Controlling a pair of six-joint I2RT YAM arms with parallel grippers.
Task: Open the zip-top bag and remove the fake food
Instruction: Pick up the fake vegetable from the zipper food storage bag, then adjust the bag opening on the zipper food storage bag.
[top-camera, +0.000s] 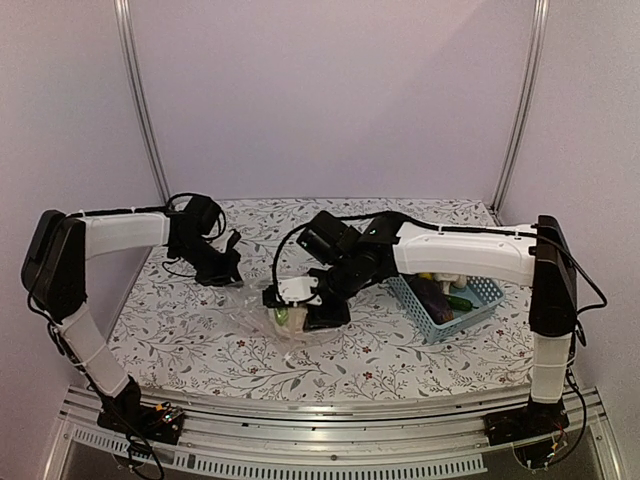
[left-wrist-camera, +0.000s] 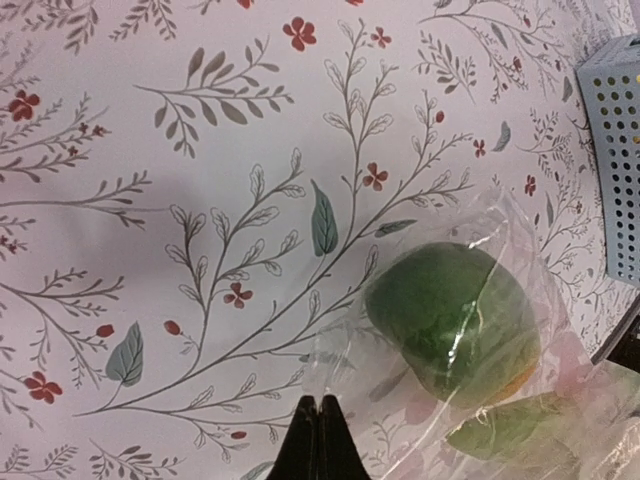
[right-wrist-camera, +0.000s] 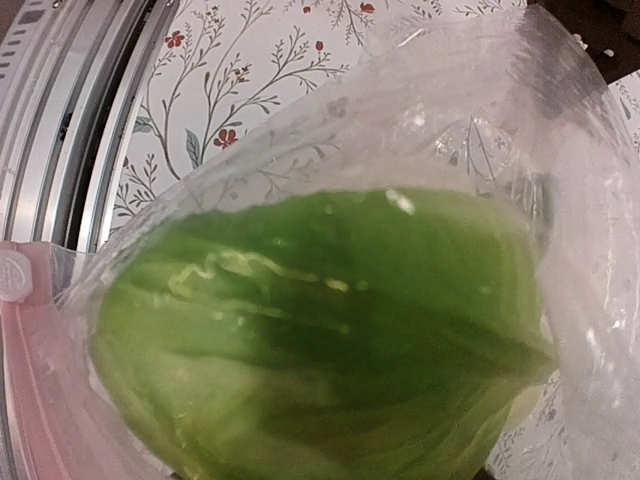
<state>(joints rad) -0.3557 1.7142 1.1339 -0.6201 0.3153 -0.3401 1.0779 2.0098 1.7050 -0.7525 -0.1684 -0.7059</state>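
Zip-top bag (top-camera: 250, 312) (greens (right-wrist-camera: 320, 330) inside) | left pincer (left-wrist-camera: 318, 440) closed | right pincer (top-camera: 300, 308) at it; state untellable

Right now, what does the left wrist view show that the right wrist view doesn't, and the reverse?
Only the left wrist view shows the left claw, its tips shut together by the zip-top bag, and a corner of the blue basket. Only the right wrist view shows the bag's pink zip strip and the table's metal rail. Both show that bag with a piece of green fake food inside, over the flowered tablecloth.
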